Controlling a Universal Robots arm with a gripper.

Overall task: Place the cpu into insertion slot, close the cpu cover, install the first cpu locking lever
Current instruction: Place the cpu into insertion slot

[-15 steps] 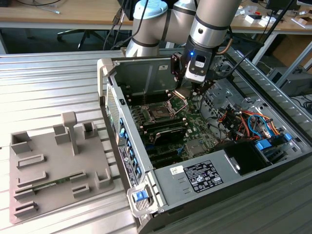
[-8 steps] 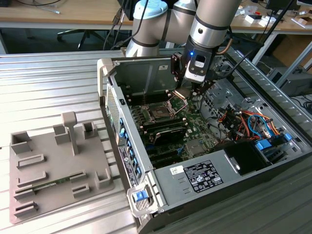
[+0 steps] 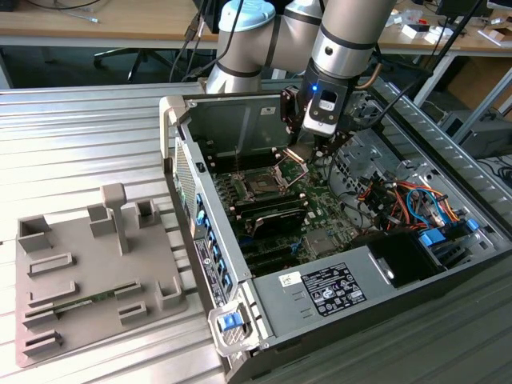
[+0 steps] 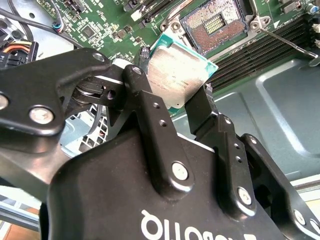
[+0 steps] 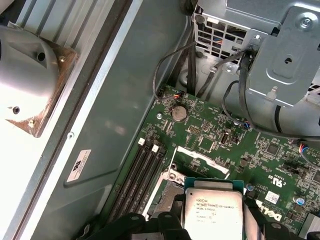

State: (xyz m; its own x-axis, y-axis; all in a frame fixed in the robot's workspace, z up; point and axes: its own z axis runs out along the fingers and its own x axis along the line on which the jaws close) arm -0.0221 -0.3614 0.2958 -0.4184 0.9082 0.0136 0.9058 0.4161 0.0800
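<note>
My gripper (image 4: 170, 85) is shut on the cpu (image 4: 177, 72), a thin square chip with a silvery top, pinched at two opposite edges by the black fingers (image 4: 137, 75). The first wrist view shows the cpu (image 5: 213, 207) hovering over the green motherboard. Just beyond the chip lies the insertion slot (image 4: 217, 22), a dark square socket with its contacts exposed. The cpu cover (image 5: 176, 161) stands raised beside the slot. In the exterior view the gripper (image 3: 310, 150) hangs inside the open computer case, slightly above and to the right of the insertion slot (image 3: 262, 186). A thin metal locking lever (image 4: 287, 40) sticks out beside the socket.
A grey fixture tray (image 3: 88, 272) lies on the table at the exterior view's left. Inside the case are the power supply (image 3: 344, 288), bundled coloured cables (image 3: 408, 200), black memory slots (image 5: 142, 170) and a metal drive cage (image 5: 280, 55). The case walls (image 3: 240, 120) surround the board.
</note>
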